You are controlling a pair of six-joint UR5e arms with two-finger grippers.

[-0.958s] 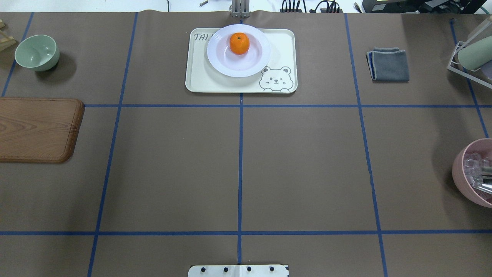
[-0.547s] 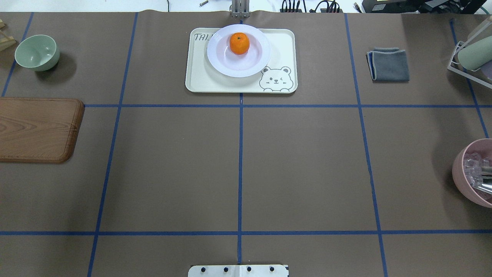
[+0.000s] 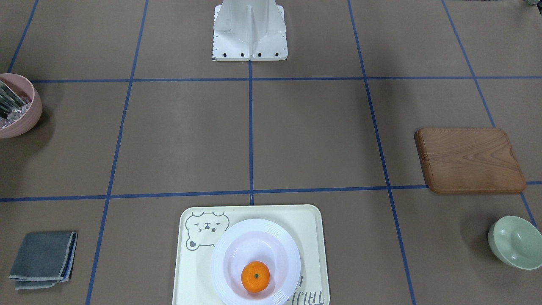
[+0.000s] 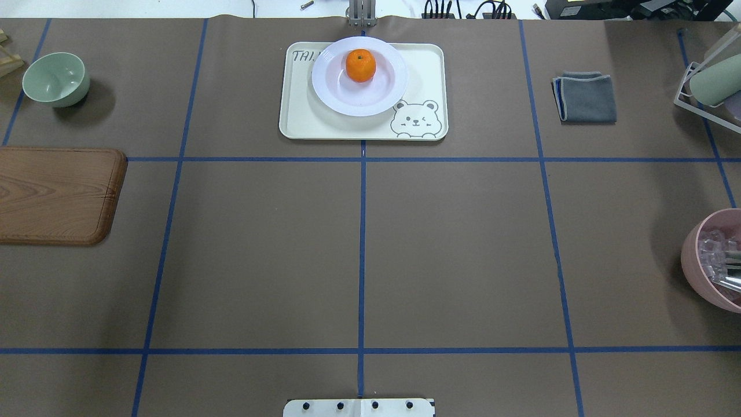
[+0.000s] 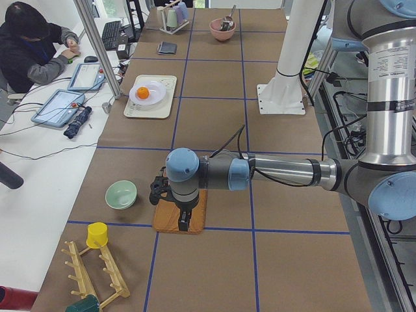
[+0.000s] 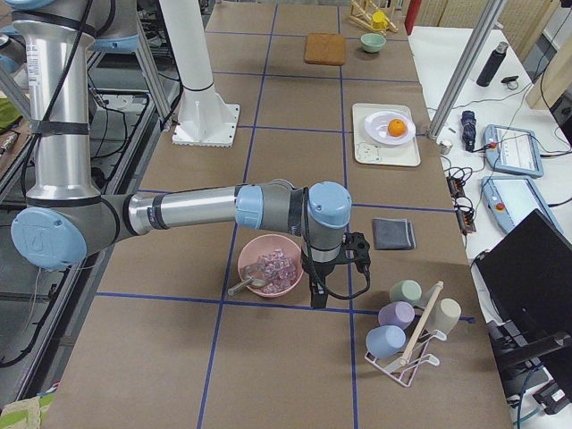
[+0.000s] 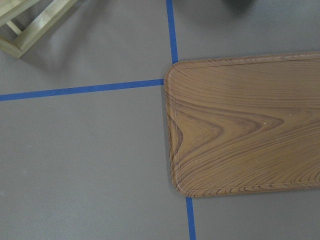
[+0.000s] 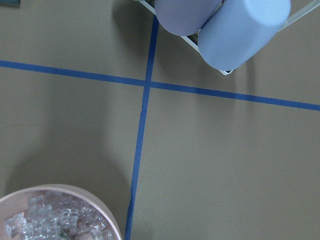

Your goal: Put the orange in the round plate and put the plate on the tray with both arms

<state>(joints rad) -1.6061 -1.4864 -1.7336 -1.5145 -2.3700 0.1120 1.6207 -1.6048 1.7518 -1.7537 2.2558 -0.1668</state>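
Note:
The orange lies in the round white plate, which rests on the cream tray at the table's far middle. The front-facing view shows the same orange, plate and tray. Both arms are far from them. Only the exterior left view shows my left gripper, which hangs over the wooden board; I cannot tell whether it is open or shut. Only the exterior right view shows my right gripper, beside the pink bowl; its state cannot be told either.
A mint-green bowl stands at the far left and a folded grey cloth at the far right. A cup rack stands near the right gripper. A wooden rack is at the left end. A person sits at a side desk.

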